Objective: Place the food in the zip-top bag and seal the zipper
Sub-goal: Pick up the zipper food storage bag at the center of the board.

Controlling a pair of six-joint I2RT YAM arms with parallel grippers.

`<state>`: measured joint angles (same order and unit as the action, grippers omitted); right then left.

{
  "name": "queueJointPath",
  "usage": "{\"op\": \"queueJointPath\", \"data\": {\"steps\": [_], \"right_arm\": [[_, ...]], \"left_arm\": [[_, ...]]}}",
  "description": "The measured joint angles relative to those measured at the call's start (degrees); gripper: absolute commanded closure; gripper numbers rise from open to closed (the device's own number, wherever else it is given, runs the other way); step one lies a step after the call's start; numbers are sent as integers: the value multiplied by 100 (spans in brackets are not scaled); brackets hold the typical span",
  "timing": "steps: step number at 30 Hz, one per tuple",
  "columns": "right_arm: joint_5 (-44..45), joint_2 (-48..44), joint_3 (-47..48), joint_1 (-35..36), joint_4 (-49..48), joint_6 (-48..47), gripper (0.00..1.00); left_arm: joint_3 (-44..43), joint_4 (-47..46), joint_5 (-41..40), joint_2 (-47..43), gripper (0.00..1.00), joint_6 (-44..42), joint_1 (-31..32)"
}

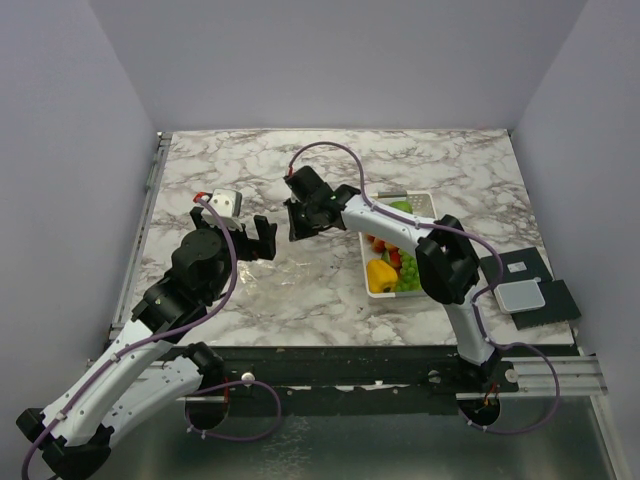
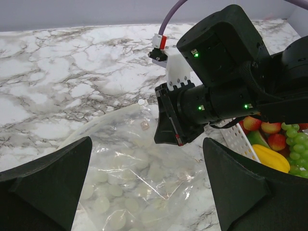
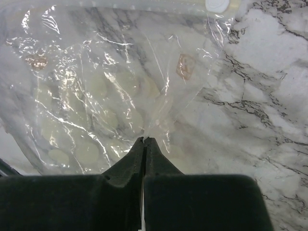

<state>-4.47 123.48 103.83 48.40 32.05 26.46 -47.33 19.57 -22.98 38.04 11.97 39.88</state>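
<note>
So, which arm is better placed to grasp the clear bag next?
Left, probably. The left gripper is open, holds nothing and hangs right over the zip-top bag. The right gripper is shut, it seems on the bag's film, so it is not free.

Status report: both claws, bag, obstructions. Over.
Left claw open above zip-top bag. Right claw shut at bag film. Bag flat, pale round slices inside; food in white basket. Right arm sits between left claw and basket.
</note>
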Motion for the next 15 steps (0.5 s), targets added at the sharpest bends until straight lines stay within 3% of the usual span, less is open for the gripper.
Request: {"op": "queueJointPath", "data": {"steps": [15], "right_arm": [[-87, -385, -728, 0, -426, -17, 99]], "left_arm": [[0, 0, -44, 0, 1, 0, 0]]}}
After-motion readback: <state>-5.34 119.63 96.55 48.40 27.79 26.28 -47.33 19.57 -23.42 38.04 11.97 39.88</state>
